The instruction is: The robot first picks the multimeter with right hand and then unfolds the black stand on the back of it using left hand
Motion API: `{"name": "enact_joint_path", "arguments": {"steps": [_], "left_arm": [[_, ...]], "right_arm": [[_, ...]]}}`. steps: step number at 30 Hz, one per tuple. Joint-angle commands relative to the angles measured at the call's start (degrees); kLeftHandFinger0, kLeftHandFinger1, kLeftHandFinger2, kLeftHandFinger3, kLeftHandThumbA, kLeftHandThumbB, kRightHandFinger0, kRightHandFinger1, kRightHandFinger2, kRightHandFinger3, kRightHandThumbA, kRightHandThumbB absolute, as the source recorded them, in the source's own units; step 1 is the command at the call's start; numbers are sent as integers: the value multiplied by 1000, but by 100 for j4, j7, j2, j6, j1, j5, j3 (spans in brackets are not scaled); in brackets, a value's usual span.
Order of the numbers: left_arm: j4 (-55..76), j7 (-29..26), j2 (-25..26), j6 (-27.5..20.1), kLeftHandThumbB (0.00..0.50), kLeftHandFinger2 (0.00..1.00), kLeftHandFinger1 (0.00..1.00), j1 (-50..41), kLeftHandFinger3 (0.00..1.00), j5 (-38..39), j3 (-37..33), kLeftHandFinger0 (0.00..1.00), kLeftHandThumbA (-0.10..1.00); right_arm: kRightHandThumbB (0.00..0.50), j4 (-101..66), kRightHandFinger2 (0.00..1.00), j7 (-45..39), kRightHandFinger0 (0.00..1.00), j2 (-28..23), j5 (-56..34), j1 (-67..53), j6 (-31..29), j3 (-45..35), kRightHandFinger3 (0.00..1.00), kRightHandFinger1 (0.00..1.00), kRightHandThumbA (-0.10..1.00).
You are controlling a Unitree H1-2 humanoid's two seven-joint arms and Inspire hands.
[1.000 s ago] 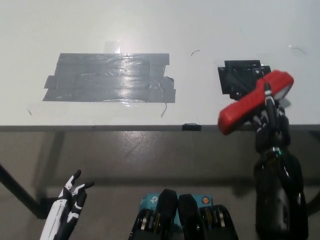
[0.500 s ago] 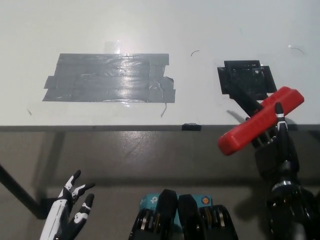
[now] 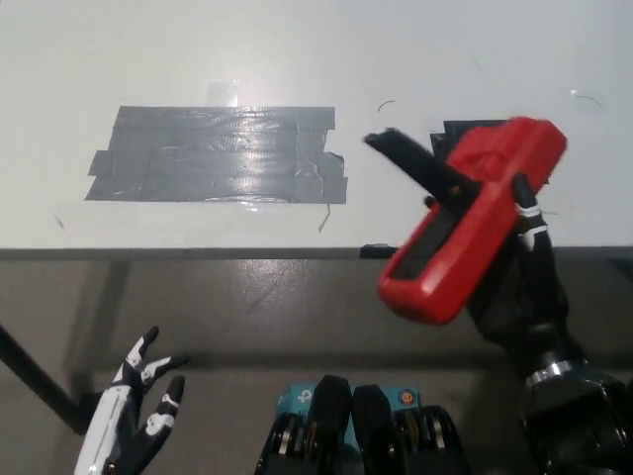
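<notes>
White table (image 3: 297,59) fills the top, with grey floor below its edge. Down low on the left, the white left hand (image 3: 134,416) waits with fingers spread, holding nothing. The black right hand (image 3: 519,282) wraps its fingers around the red multimeter (image 3: 470,223), lifted off the table and tilted (likely so the other hand can reach). Its black stand (image 3: 415,163) already sticks out. Farther back lies grey tape (image 3: 218,153).

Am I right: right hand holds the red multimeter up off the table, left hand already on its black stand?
Not quite. The head view shows the left hand open at lower left, far from the black stand. The right hand does hold the red multimeter off the table.
</notes>
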State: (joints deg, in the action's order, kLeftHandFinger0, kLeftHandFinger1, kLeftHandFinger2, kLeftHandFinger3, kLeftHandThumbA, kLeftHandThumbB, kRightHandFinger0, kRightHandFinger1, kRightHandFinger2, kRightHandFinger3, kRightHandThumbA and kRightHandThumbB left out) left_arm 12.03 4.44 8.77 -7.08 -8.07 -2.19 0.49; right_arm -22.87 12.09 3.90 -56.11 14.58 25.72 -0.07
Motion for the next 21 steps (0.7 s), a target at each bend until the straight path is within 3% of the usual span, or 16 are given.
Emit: {"name": "enact_joint_path", "arguments": {"steps": [1,3,4,5,7,9,11,13,14,15,16,18,21], "left_arm": [[1929,11,-190,141,9,735,870,316,1000,372,-123,970,717],[2345,-12,-262,92,21,753,901,446,1000,213,-176,1000,788],[2616,5,-287,-14,52,762,955,567,1000,184,-221,1000,820],[2669,10,-295,-19,54,764,971,600,1000,195,-228,1000,826],[3009,41,-318,-83,105,780,960,718,1000,276,-281,1000,822],[3256,48,-366,-99,108,782,912,866,1000,152,-307,1000,820],[3600,100,-387,-14,90,832,922,1128,1000,151,-386,1000,791],[3853,90,-530,-145,90,870,919,1392,1000,-408,-365,1000,830],[3949,89,-643,-203,98,965,976,1562,1000,-599,-404,1000,841],[3999,92,-712,-221,100,994,996,1686,1000,-619,-459,1000,830],[4053,146,-710,-148,123,1000,1000,1828,1000,-593,-516,1000,847],[4115,265,-738,-89,220,1000,1000,2215,1000,-600,-653,1000,897],[4189,422,-827,-75,295,1000,1000,2599,1000,-862,-848,1000,953]], "right_arm": [[211,-897,0,-1792,0,-214,-1568,790,120,506,30,0,-100],[188,-834,0,-1725,0,-186,-1553,783,120,479,7,0,-100],[174,-760,0,-1706,0,-178,-1584,764,120,455,0,0,-100],[168,-742,0,-1716,0,-187,-1596,768,120,451,0,0,-100],[153,-616,22,-1652,0,-234,-1712,771,120,473,16,0,-100],[145,-560,173,-1639,0,-227,-1734,787,120,411,81,0,-100],[136,-547,426,-1633,0,-218,-1758,824,120,347,225,46,-100],[135,-602,432,-1571,0,-231,-1713,821,109,331,362,7,-100],[136,-595,465,-1599,0,-245,-1703,811,102,327,446,6,-100],[134,-589,501,-1618,0,-251,-1709,803,96,325,518,18,-100],[141,-597,501,-1588,0,-251,-1746,788,101,323,519,24,-100],[141,-607,527,-1547,0,-239,-1791,762,98,314,564,34,-100],[148,-673,578,-1500,0,-259,-1707,692,62,308,568,78,-100]]}}
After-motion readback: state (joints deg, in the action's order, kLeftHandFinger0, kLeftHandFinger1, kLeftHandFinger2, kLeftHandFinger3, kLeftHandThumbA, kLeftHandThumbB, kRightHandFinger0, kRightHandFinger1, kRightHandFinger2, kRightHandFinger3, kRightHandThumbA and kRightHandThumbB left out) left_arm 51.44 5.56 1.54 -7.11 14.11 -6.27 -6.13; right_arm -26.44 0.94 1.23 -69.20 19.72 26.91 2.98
